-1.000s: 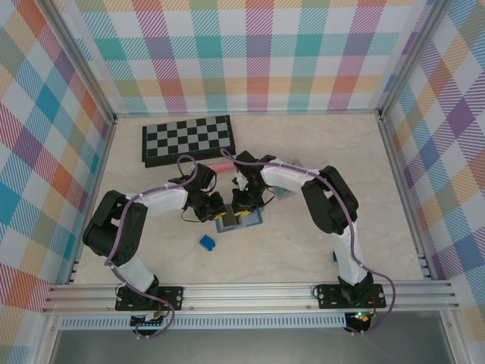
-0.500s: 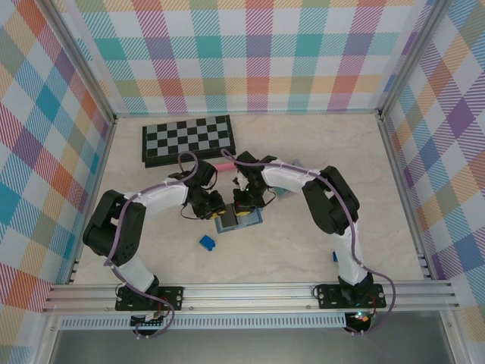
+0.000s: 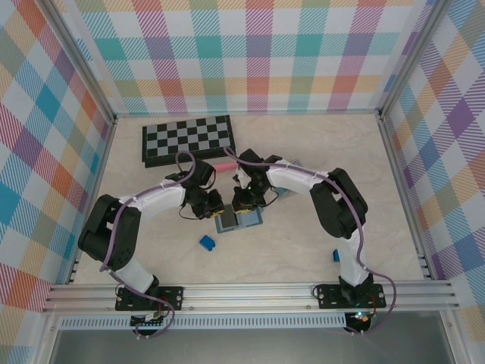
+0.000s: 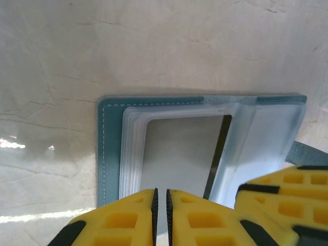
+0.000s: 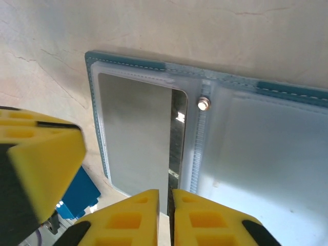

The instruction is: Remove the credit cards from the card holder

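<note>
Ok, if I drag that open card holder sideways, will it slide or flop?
It will probably slide easily: the card holder lies flat on the smooth, glossy table. It is likely floppy if lifted by one edge, since it's thin, folds in the middle and has clear plastic sleeves. The card inside should stiffen that half.

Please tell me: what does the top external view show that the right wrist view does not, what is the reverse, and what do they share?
Top external, not right wrist: the chessboard and a pink object near its corner. Right wrist, not top external: the metal snap at the fold. Shared: the open card holder and the right gripper, its fingers nearly together.
</note>
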Tool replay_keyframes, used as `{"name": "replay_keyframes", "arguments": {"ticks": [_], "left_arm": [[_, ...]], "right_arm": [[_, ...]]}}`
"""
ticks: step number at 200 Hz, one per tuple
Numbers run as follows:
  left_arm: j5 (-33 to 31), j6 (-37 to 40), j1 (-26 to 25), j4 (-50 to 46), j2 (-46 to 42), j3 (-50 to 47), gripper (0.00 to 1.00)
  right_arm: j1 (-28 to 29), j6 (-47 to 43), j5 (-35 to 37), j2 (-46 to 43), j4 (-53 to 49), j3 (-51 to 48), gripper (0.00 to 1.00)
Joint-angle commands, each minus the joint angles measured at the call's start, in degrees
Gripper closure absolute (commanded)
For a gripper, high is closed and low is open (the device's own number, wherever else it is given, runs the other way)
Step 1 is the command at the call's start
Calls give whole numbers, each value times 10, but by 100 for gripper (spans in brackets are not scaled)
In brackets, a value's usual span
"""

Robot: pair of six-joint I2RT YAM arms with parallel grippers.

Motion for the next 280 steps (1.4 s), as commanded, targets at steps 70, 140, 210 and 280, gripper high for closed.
{"name": "replay_keyframes", "arguments": {"ticks": [70,140,210,280], "left_arm": [[6,-28,-5,36,37,-46,87],[-3,-27,-5,37,41,-55,89],[0,-27,-5,42,37,-62,90],[25,-24,-5,58,42,-65,91]], "right_arm": [[-13,-20,-41,54,4,39,82],[-20,-16,-60,60,22,31,86],[-23,-20,-89,55,38,23,93],[-24,-44,-89,66,24,30,87]]}}
